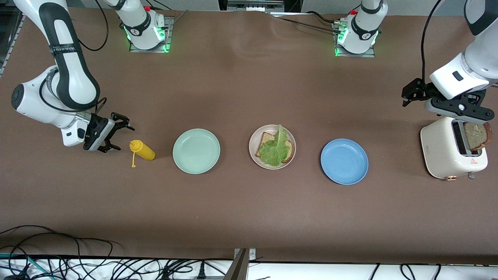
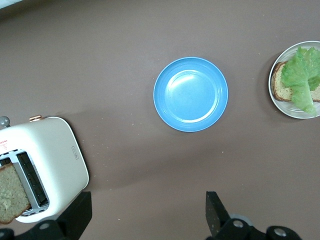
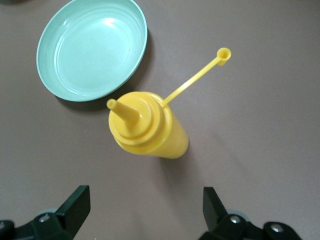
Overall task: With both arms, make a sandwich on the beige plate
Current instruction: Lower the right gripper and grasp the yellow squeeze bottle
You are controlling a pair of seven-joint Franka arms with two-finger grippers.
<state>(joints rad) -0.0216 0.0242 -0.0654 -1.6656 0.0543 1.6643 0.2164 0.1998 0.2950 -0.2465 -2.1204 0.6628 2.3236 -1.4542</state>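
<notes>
The sandwich (image 1: 273, 148) you're building lies half-made on the beige plate (image 1: 253, 140), mid-surface between the mint-green plate (image 1: 196, 151) and the blue plate (image 1: 344, 161): one bread slice with a lettuce leaf (image 1: 276, 148) whose long axis runs toward the bases. Your left gripper (image 1: 409, 95) hangs released over the toaster (image 1: 439, 149), which holds another slice (image 1: 477, 136). Your right gripper (image 1: 118, 132), also released, sits beside the yellow bottle (image 1: 142, 150).

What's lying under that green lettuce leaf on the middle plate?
One slice of brown bread lies under the lettuce leaf on the beige plate. Only the bread's edges and corners show; the leaf covers its middle, so anything spread there cannot be seen.
</notes>
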